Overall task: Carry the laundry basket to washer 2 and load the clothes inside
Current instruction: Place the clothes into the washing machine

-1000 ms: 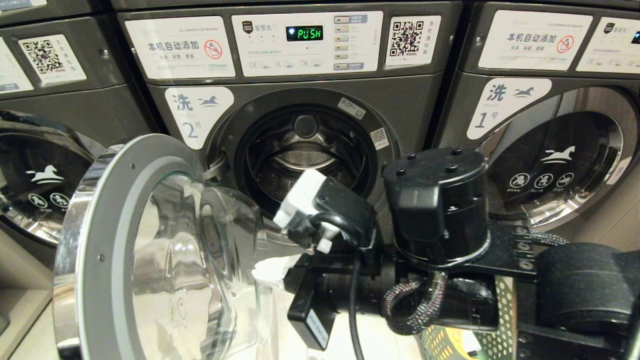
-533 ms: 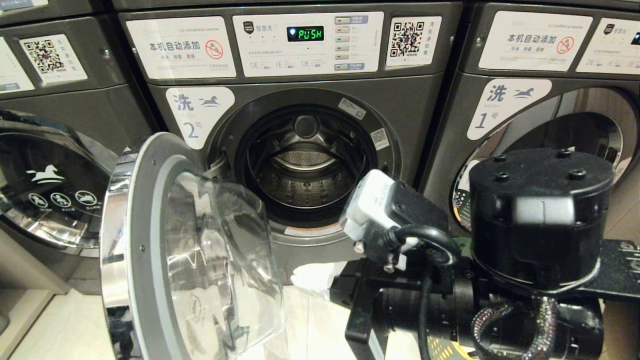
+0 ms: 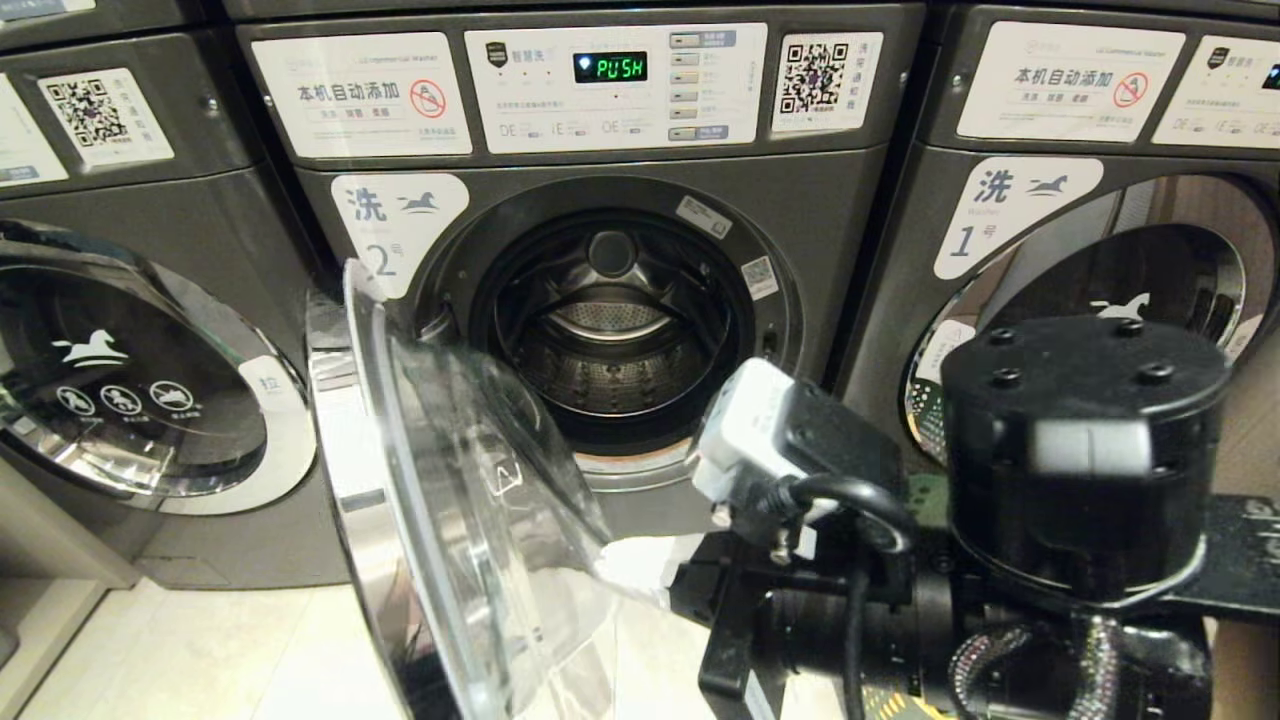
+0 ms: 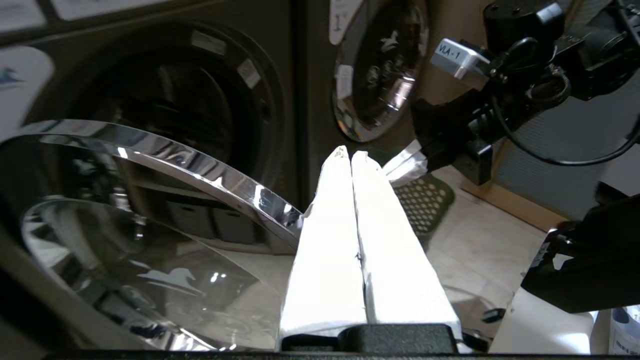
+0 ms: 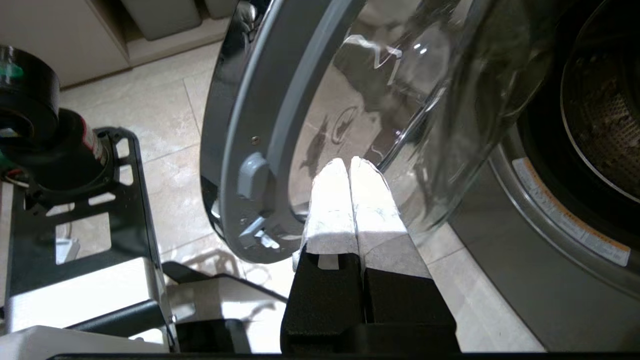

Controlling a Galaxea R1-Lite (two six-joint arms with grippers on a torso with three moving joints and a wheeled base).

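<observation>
The right gripper [image 5: 350,162] is pressing its fingers together on nothing, just beside the open door [image 3: 440,520] of washer 2 [image 3: 610,330], whose drum [image 3: 610,340] is sitting empty. The left gripper [image 4: 350,155] is likewise pinched closed and empty, and the laundry basket [image 4: 425,200] is standing on the floor below the right arm.

washer 2 [image 3: 600,300] display: "PUSH"

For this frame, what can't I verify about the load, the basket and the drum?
- Clothes: in no view.
- Laundry basket: only a perforated sliver in the left wrist view; the right arm blocks it in the head view.
- Washer 2 drum floor: hidden by the door opening's rim in the head view.
- Left end effector: outside the head view.
</observation>
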